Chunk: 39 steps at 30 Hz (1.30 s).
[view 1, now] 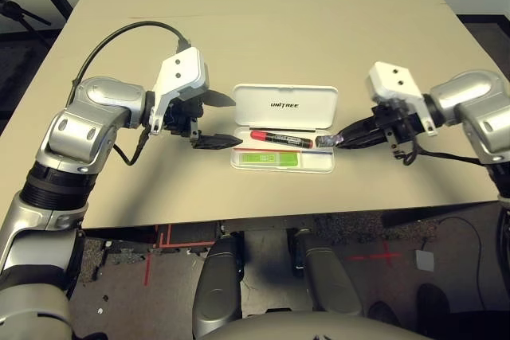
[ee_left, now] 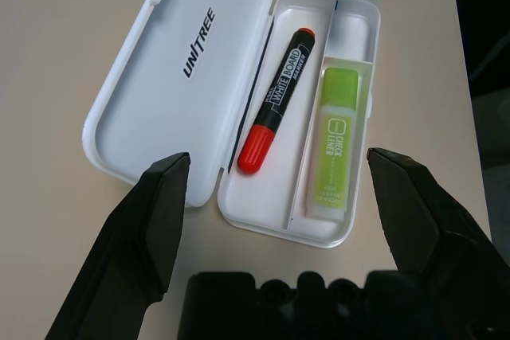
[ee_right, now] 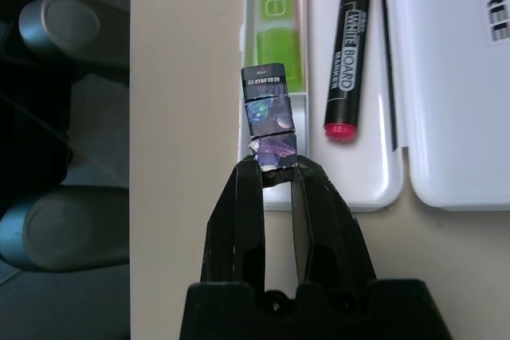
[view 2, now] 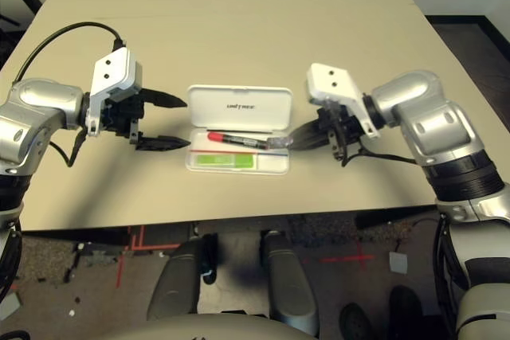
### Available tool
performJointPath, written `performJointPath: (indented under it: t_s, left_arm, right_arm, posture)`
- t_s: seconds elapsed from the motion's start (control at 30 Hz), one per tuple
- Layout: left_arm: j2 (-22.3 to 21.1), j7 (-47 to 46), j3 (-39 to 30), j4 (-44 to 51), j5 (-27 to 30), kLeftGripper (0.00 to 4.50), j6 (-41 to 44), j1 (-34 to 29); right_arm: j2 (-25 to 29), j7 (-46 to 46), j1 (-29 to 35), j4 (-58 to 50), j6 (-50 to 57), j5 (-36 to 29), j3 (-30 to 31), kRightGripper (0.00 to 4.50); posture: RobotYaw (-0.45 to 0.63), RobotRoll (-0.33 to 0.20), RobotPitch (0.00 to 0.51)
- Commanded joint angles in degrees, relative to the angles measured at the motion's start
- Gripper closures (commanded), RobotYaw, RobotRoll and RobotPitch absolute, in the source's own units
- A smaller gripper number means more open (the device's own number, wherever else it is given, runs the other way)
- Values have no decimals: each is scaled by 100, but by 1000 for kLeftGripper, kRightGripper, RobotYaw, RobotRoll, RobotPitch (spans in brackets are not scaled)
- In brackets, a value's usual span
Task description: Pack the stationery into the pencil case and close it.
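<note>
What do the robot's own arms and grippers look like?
Both arms are silver with black ringed joints. The left gripper and right gripper each have two dark, tapering fingers. White housings with dark dots sit above them, and black cables loop behind.

Open pencil case of smooth white plastic with a soft sheen, holding a whiteboard marker whose black barrel and red cap look like glossy plastic, and a highlighter in translucent, shiny light-green plastic. A small block has a dark, glossy printed surface with purple and blue patches. The tabletop is smooth, matt beige, and the robot's forearms have a smooth silver finish, like satin metal, with matt black bands.
</note>
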<state>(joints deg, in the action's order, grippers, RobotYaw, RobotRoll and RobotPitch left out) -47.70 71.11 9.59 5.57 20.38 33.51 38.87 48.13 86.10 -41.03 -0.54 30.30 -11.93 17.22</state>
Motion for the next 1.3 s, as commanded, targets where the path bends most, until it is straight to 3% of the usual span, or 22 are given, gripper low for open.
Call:
performJointPath:
  t_s: [0.03, 0.63, 1.03, 1.3]
  left_arm:
    - [-25, 43, -32, -99, -40, 0, -74, -4]
    - [-34, -83, -81, 36, -31, 0, -49, -186]
    - [-72, -165, -90, -358, -164, 0, -3, 48]
    - [-92, -391, -135, -1004, -390, 0, 64, 380]
  right_arm:
    - [-10, -38, 90, -135, 60, 46, 133, 4277]
    - [-279, -575, 382, -179, 254, 203, 345, 4277]
    - [-147, -153, 369, 246, -149, -40, 91, 30]
    - [353, 596, 443, 997, -856, -524, -612, 30]
  posture:
    - [35, 0, 186]
    - [47, 0, 190]
    - [42, 0, 193]
    - [35, 0, 192]
